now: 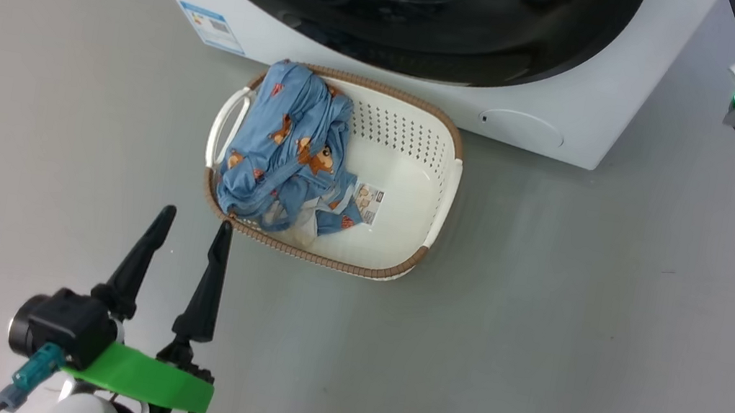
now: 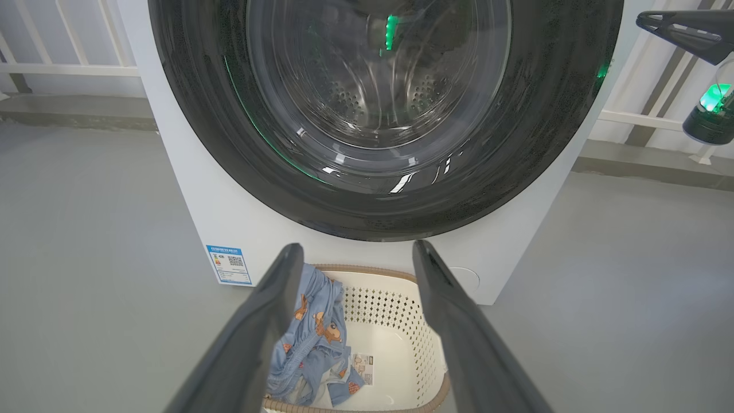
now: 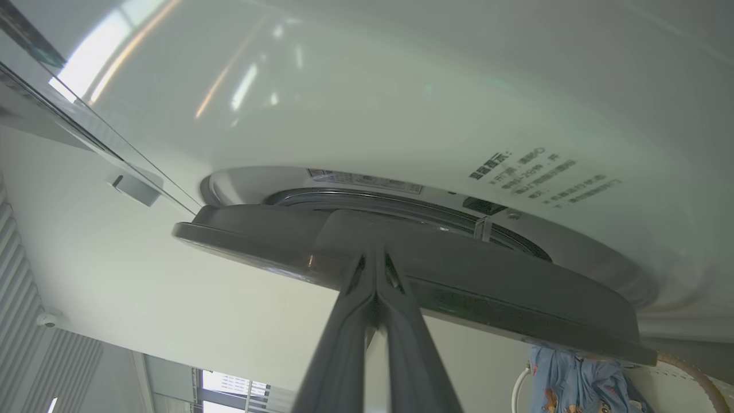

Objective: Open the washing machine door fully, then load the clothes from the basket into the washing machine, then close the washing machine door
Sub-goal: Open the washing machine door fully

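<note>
Jaws pressed together on the right gripper (image 3: 375,258), tips at the door (image 3: 487,298) edge; left gripper (image 1: 194,221) spread. Best to swing the door wide in a smooth arc.

left gripper (image 1: 196,223) sits low, fingers spread wide and pointing forward, right gripper (image 3: 375,261) is pinched tight, both fingers pressed together, arm stretched out ahead

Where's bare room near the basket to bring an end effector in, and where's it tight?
Free: the basket's right half, beside the clothes heaped left; the floor right of the basket. Tight: the basket's far rim, close against the washing machine.
</note>
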Controlling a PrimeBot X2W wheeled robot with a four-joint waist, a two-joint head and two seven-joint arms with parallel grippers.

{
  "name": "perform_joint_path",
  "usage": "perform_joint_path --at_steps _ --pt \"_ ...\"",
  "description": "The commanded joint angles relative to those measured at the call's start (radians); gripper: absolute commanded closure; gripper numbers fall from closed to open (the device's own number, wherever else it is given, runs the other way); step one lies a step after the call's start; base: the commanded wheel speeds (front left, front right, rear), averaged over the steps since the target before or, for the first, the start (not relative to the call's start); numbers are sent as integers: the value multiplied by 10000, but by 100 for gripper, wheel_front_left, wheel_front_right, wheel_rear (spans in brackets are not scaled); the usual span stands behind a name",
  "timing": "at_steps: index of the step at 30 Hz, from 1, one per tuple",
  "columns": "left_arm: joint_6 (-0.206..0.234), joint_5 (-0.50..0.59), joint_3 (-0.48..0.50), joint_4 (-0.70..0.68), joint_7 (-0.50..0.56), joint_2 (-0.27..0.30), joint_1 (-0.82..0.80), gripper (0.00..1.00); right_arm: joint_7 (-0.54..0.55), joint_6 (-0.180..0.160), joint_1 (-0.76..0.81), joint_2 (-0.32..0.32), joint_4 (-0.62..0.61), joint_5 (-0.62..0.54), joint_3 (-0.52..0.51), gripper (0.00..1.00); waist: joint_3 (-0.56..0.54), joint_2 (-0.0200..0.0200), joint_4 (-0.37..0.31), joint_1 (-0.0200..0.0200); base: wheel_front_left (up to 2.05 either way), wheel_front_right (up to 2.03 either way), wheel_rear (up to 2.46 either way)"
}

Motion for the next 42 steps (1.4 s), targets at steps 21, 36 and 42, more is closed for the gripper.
perform_joint_path --at_steps 21,36,42 --pt "-29 -607 -64 -308 -80 180 -797 0 1684 16 -2108 201 1441 -293 -55 100 807 0 581 0 0 0 0" --pt "-29 -603 -167 -250 -80 180 -850 0 2504 16 -1969 474 1579 -713 446 100 577 0 539 0 0 0 0" --pt "-29 -547 -154 -243 -80 180 -774 0 2915 16 -1550 539 1311 -801 690 100 333 0 466 0 0 0 0"
